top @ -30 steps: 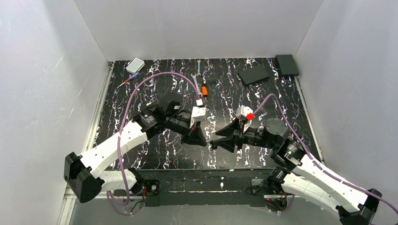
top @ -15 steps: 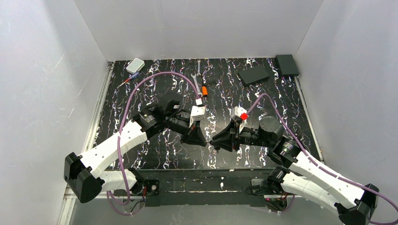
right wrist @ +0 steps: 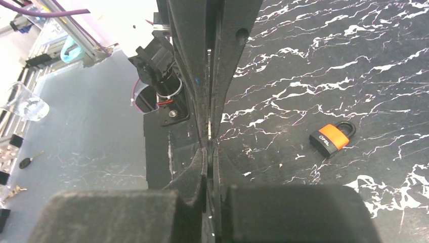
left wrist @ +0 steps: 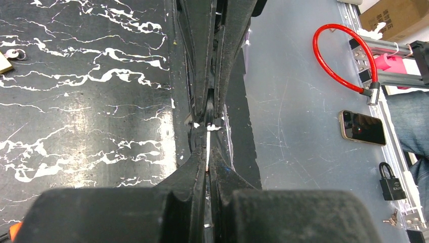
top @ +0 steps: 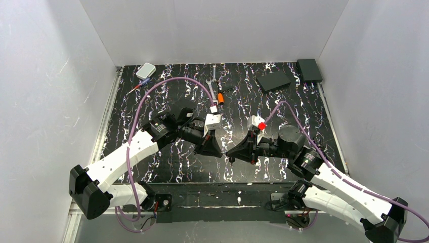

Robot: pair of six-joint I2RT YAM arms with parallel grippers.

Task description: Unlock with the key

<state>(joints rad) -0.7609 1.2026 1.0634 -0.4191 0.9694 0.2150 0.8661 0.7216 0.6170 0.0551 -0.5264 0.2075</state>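
Looking down from above, the two arms reach in over the black marbled table point(top: 177, 164) and meet nose to nose towards its near edge. The left gripper point(top: 220, 152) and the right gripper point(top: 228, 154) stand tip against tip, each narrowed to a point. The key is too small to pick out from up here, lost between those dark tips. Farther back an orange padlock point(top: 220, 97) lies just beside a silver wrench point(top: 213, 81), well apart from the grippers. In the left wrist view, that arm's own fingers point(left wrist: 187, 177) are clamped hard together. Pinched between them, edge-on, is a thin silvery sliver, the key point(left wrist: 208, 149). The right gripper's fingers come in from the top and taper to the same spot. Only a slit shows between them, with something dark at the tips, so they look clenched on the key's far end, though the contact itself is hard to see. A small brass padlock point(left wrist: 4, 63) sits on the table at the far left edge of this view. Past the table's rim, a phone point(left wrist: 363, 126) and a black padlock point(left wrist: 392, 183) lie on a grey surface. In the right wrist view, its fingers point(right wrist: 227, 172) are drawn to a hairline gap and butt against the left gripper's tips. The bright edge of the key point(right wrist: 209, 129) shows just beyond them, inside the left's pinch. The orange padlock point(right wrist: 332, 137) lies flat on the table, off to one side.
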